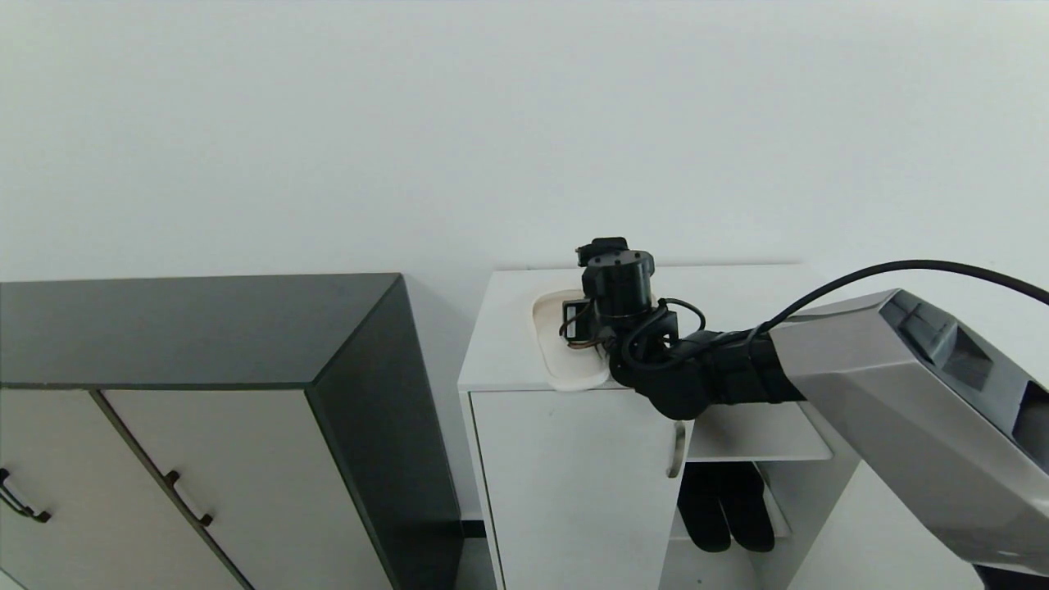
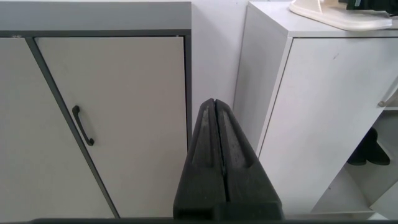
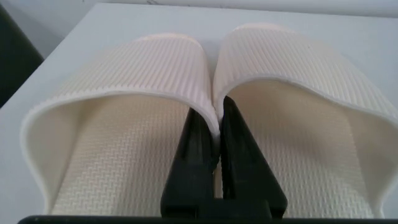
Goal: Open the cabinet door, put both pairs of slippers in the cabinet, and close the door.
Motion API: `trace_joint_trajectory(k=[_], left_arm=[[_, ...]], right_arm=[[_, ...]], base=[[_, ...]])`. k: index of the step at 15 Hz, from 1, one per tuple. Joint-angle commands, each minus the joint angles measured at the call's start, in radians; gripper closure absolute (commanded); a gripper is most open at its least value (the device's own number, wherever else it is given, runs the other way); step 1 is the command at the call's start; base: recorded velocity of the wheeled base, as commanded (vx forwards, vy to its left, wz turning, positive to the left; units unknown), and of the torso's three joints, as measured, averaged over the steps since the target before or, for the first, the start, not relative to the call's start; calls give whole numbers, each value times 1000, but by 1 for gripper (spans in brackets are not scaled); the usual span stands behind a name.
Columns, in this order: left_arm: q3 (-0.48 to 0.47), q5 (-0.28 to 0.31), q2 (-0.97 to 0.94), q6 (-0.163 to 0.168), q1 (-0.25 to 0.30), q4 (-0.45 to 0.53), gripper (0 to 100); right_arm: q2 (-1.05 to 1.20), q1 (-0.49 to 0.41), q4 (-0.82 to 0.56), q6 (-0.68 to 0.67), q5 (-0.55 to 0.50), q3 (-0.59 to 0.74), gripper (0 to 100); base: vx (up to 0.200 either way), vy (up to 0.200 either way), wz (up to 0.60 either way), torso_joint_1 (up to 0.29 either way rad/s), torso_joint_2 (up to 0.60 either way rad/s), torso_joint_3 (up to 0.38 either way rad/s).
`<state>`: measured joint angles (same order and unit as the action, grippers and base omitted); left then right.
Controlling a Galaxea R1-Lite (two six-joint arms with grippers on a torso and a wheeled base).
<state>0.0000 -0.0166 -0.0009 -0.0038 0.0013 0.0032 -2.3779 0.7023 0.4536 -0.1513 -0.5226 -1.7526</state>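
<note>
Right claw (image 1: 580,326), from the head view, sits down on the cream slippers (image 1: 565,367), which lie side by side on top of the white cabinet (image 1: 574,483), at its front edge. Below, the cabinet's right half stands open. The black slippers (image 1: 725,508) stand on the lower shelf (image 1: 780,524) inside, and the left door, with its handle (image 1: 676,449), is shut. One pair is home, then, and the cream pair is the one in hand.

From the left wrist, the left claw (image 2: 215,118) hangs pressed together with nothing in it. It is low in front of the gap between the dark cabinet (image 2: 124,124) and the white one, well apart from both pairs.

From the right wrist, the right claw's fingers are drawn narrow, pinching together the two inner strap edges where the cream slippers meet. The hold looks thin, with only the rims between the pads. To lift well, I judge it should rise straight and slowly at first, so neither slipper peels out. It should then clear the cabinet's front edge before dropping toward the open side. The pair should travel level and go onto the upper shelf (image 1: 762,438) rather than down onto the black pair.
</note>
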Motion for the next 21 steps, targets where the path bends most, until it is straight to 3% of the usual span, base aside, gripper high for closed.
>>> trace_joint_trajectory(k=[1,3,5,8,12,21], left_arm=[[0,0,1,-1,0,0,100],[0,0,1,-1,0,0,100],[0,0,1,-1,0,0,100],[0,0,1,1,0,0,100],[0,0,1,1,0,0,100],[0,1,1,1,0,0,100]], right_arm=[[25,6,4,-2,-1,4,100],[100,22,10,-7,3,70,100],[212,57,39,-8,13,220,100],[413,117,212,-5,65,581,100],[611,149,284,-13,173,857,100],[625,169,284,-22,174,886,100]], base=[[0,0,0,0,0,0],[0,0,0,0,0,0],[0,0,0,0,0,0],[0,0,0,0,0,0],[-50,0,0,2,-1,2],[-200,0,0,2,5,2]])
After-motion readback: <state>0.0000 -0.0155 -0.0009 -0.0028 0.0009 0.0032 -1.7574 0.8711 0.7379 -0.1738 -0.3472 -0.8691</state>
